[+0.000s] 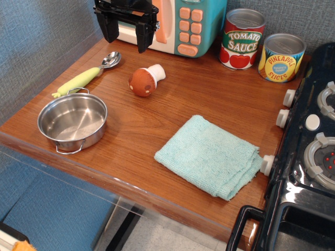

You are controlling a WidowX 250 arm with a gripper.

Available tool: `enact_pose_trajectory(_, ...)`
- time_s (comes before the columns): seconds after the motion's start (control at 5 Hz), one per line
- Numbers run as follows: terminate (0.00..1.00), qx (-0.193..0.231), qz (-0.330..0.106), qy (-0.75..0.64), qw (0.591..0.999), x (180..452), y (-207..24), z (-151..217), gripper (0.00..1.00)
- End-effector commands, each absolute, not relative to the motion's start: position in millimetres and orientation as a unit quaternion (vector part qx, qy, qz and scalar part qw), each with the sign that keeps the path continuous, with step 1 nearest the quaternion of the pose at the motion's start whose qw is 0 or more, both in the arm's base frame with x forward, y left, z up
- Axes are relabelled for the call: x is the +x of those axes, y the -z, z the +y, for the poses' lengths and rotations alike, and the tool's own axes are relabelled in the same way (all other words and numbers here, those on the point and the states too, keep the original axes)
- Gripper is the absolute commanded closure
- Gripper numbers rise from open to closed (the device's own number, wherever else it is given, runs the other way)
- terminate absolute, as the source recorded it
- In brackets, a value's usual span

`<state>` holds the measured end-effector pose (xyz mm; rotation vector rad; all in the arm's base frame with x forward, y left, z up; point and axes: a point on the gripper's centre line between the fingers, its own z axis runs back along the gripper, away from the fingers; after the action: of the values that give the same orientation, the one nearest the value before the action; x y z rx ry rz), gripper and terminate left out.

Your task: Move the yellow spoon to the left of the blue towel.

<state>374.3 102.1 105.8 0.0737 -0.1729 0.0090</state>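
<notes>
Spoon and jaws are what matter here: the yellow spoon lies on the wooden counter at about seven o'clock from the gripper, near it but not under it. The gripper hangs at the top of the view in front of the toy microwave, its two black fingers spread apart and empty.

The spoon's long axis runs roughly from eight o'clock to two o'clock. Its shiny metal bowl points toward two o'clock, nearer the gripper; the handle's tip points toward eight o'clock and ends just beside the rim of the steel pot.

The blue towel sits well apart, at about four o'clock from the spoon. A toy mushroom lies between them. The gripper would likely need to drop down-left and close across the handle, not along it.
</notes>
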Motion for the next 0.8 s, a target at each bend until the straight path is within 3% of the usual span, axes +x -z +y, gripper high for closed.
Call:
enact_pose_trajectory(0.0,0.0,0.037,-0.086,-0.005,0.996,374.3,-105.8,102.1,0.0)
enact_pose_trajectory(0.2,0.0,0.0,-0.099,-0.052,0.994,366.6,-106.4,115.3,0.0)
enact_pose_trajectory(0.6,0.0,0.042,-0.104,-0.103,0.988,366.4,-94.7,173.4,0.0)
